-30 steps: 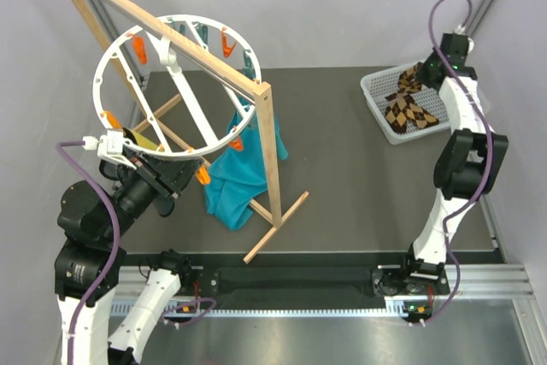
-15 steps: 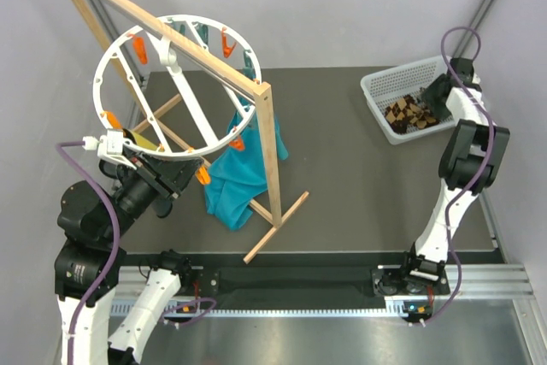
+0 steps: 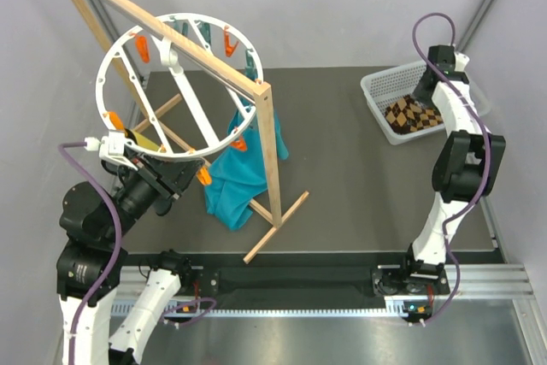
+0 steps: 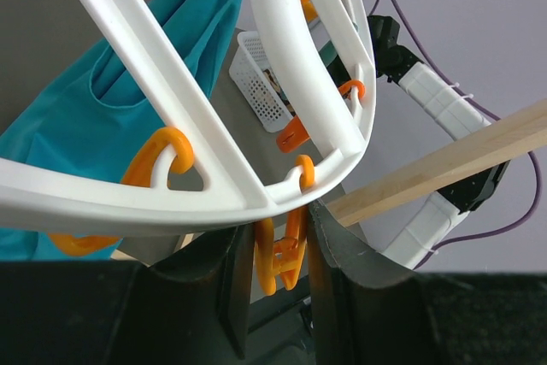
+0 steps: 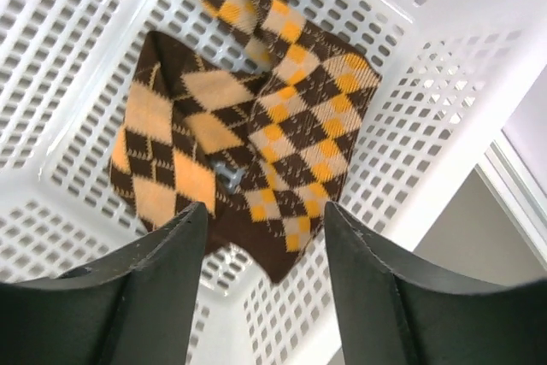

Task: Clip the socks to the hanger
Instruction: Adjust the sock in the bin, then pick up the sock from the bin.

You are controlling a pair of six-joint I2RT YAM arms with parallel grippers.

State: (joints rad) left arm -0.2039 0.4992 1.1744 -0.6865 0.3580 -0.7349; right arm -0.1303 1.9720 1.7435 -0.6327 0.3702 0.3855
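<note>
The brown argyle socks [image 3: 412,114] lie flat in the white mesh basket [image 3: 380,91] at the back right. My right gripper [image 3: 425,91] hovers just above them, open. In the right wrist view the socks [image 5: 256,151] sit below the gripper [image 5: 263,211], and nothing is between its fingers. The white round hanger [image 3: 99,74] hangs from the wooden frame [image 3: 267,138] on the left. At the ring's near edge my left gripper [image 3: 182,172] is shut on an orange clip [image 4: 282,254], which is squeezed in the gripper [image 4: 275,228] under the hanger rim [image 4: 282,40].
A teal cloth [image 3: 229,179] hangs from the hanger beside the frame's upright post. The frame's foot bar [image 3: 278,226] lies diagonally on the dark table. More orange clips [image 3: 228,42] dot the ring. The basket wall [image 5: 444,151] surrounds the socks closely.
My right gripper has opened and let go of the socks, which dropped and now lie flat in the basket. The left arm and hanger have not moved.
</note>
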